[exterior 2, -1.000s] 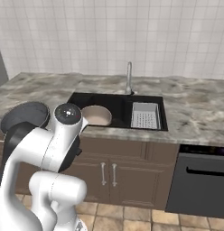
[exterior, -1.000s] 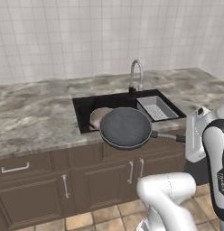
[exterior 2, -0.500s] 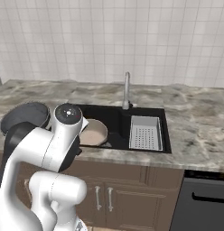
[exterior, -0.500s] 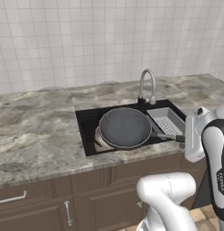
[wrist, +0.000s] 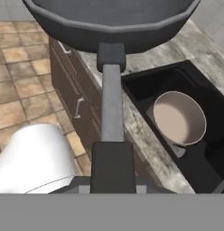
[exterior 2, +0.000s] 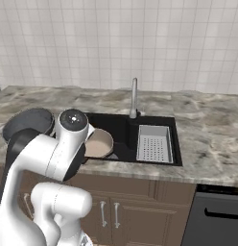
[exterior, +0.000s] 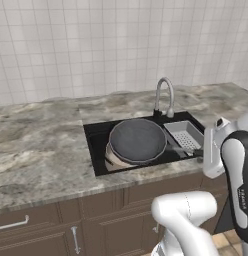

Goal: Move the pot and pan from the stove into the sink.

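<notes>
I've got the gripper (wrist: 112, 173) clamped on the pan (exterior: 137, 141) handle; the pot (wrist: 179, 118) sits in the left part of the sink (exterior 2: 122, 126), so lowering carelessly risks a clash.

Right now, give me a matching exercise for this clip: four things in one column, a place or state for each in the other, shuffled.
Things:
1. pot
2. pan
3. drainer tray
4. faucet

Places or states:
A. held up by its handle in the gripper
B. standing behind the sink
C. resting in the basin, beige inside
D. grey and perforated, in the basin's other end

Pairs: 1-C, 2-A, 3-D, 4-B
</notes>
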### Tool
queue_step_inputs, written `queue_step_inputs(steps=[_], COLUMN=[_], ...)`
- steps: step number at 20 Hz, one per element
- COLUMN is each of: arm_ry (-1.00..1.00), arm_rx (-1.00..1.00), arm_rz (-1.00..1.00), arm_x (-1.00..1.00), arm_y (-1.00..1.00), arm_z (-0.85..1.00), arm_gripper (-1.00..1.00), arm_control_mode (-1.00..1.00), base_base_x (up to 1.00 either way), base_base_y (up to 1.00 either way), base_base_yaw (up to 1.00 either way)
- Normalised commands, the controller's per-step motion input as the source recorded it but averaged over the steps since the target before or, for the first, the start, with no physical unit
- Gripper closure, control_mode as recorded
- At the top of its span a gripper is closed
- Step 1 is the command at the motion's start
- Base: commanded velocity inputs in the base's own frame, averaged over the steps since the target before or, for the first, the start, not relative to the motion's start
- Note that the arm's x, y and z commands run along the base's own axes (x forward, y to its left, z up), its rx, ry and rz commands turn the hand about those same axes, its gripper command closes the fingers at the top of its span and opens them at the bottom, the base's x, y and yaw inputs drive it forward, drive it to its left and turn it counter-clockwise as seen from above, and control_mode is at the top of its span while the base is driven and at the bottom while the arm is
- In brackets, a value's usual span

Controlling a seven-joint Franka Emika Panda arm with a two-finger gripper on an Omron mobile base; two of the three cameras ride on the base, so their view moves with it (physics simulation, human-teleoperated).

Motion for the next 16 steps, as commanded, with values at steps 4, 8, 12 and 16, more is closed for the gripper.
queue_step_inputs(steps=[4,8,12,16], arm_ry=[0.04,0.05,0.09,0.07], arm_rx=[0.00,0.00,0.00,0.00], arm_rz=[-0.02,-0.01,-0.08,-0.08], arm_x=[0.55,0.59,0.59,0.52], arm_y=[0.00,0.00,-0.02,-0.14], arm_z=[-0.10,-0.12,-0.10,-0.11], arm_gripper=[1.00,1.00,1.00,1.00], arm_control_mode=[-1.00,-1.00,-1.00,-1.00], base_base_x=[0.00,0.00,0.00,0.00], base_base_y=[0.00,0.00,0.00,0.00], base_base_yaw=[0.00,0.00,0.00,0.00])
